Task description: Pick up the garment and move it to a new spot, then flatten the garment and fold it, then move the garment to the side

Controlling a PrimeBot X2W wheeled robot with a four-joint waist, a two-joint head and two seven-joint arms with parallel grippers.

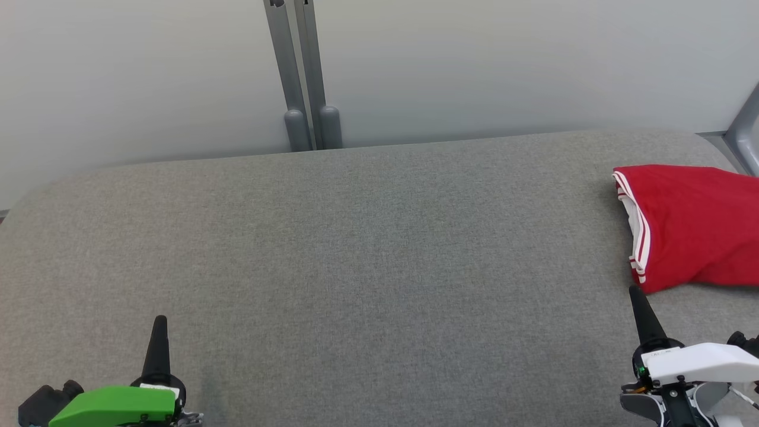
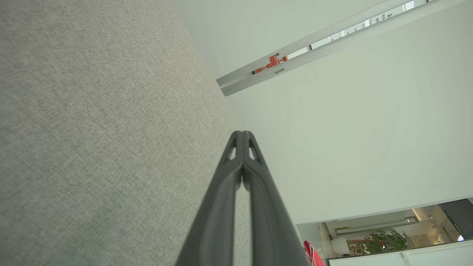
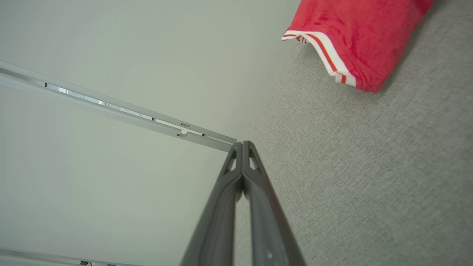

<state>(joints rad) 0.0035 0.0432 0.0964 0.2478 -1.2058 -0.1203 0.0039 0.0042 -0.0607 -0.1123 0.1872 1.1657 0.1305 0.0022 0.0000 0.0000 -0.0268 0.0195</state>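
The garment (image 1: 694, 228) is red with white striped trim. It lies folded at the far right of the grey padded table (image 1: 356, 249), running off the head view's right edge. Its striped hem corner (image 3: 332, 62) shows at the top of the right wrist view, and a sliver of the garment (image 2: 309, 255) at the bottom of the left wrist view. My right gripper (image 1: 635, 292) is shut and empty, its tip just short of the garment's near edge. At the lower left my left gripper (image 1: 160, 320) is shut and empty, far from the garment. The right gripper's (image 3: 242, 144) and left gripper's (image 2: 242, 133) fingers meet.
A pale wall rises behind the table, with two grey posts (image 1: 302, 77) at the back middle. A grey frame piece (image 1: 744, 133) stands at the back right corner. The table's wide middle and left is bare grey fabric.
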